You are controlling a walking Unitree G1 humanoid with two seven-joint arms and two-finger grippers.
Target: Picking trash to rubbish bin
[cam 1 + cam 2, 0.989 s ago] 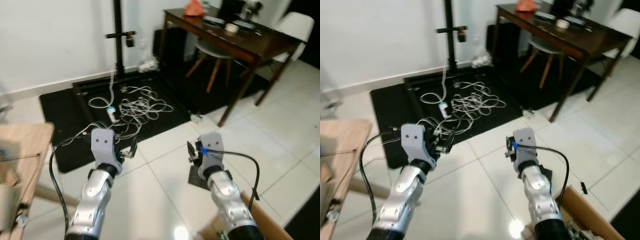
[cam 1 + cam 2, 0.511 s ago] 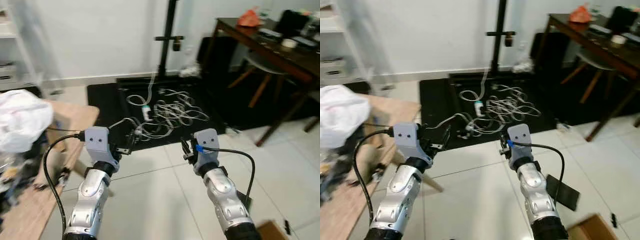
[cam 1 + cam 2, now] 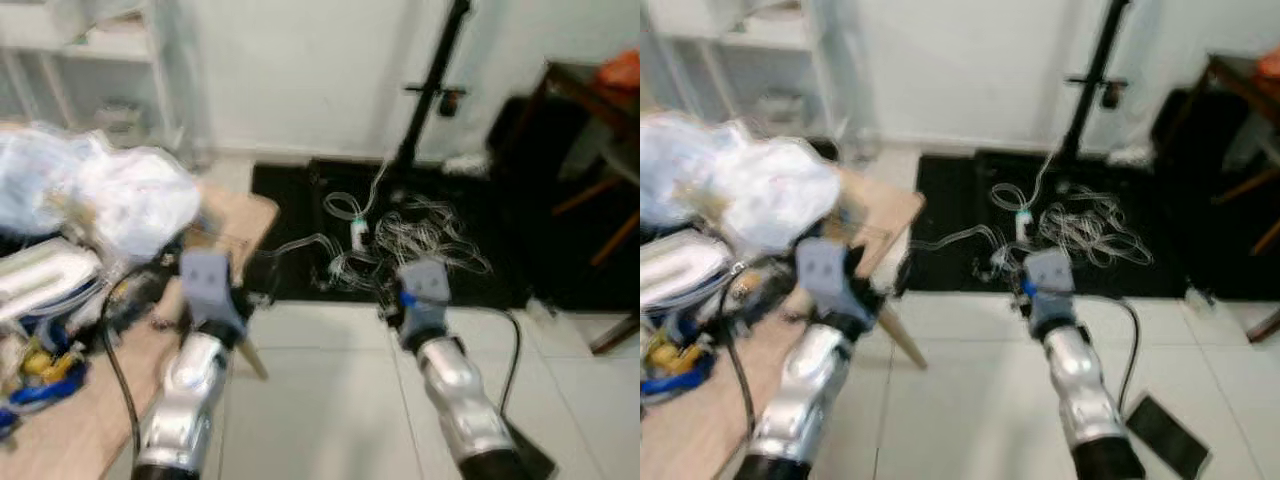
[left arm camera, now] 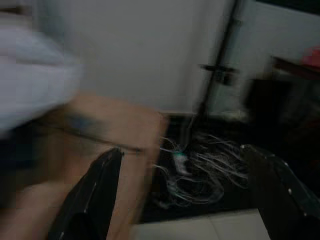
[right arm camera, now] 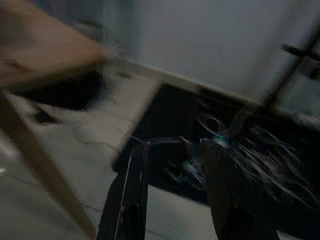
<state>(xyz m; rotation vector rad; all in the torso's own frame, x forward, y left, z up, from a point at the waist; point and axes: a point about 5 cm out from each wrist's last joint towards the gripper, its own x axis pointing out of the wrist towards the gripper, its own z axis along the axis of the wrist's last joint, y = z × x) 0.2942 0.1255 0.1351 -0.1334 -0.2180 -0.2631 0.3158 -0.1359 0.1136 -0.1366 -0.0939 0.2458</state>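
On the robot's left sat a table of trash; both grippers spread, empty. Search step; next needs a stable approach.

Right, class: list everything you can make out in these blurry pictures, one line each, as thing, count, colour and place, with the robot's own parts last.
Crumpled plastic bags: a heap, white, on the table at left.
Wooden table: one, light brown, left.
Floor mat: one, black, by the wall.
Tangled cables: a bundle, white, on the mat.
Upright stand pole: one, black, at the mat's back.
Shelf unit: one, white, far left.
Flat dark slab: one, black, on the tiles at right.
Left gripper: open, raised before the table.
Right gripper: open, raised over the tiles.
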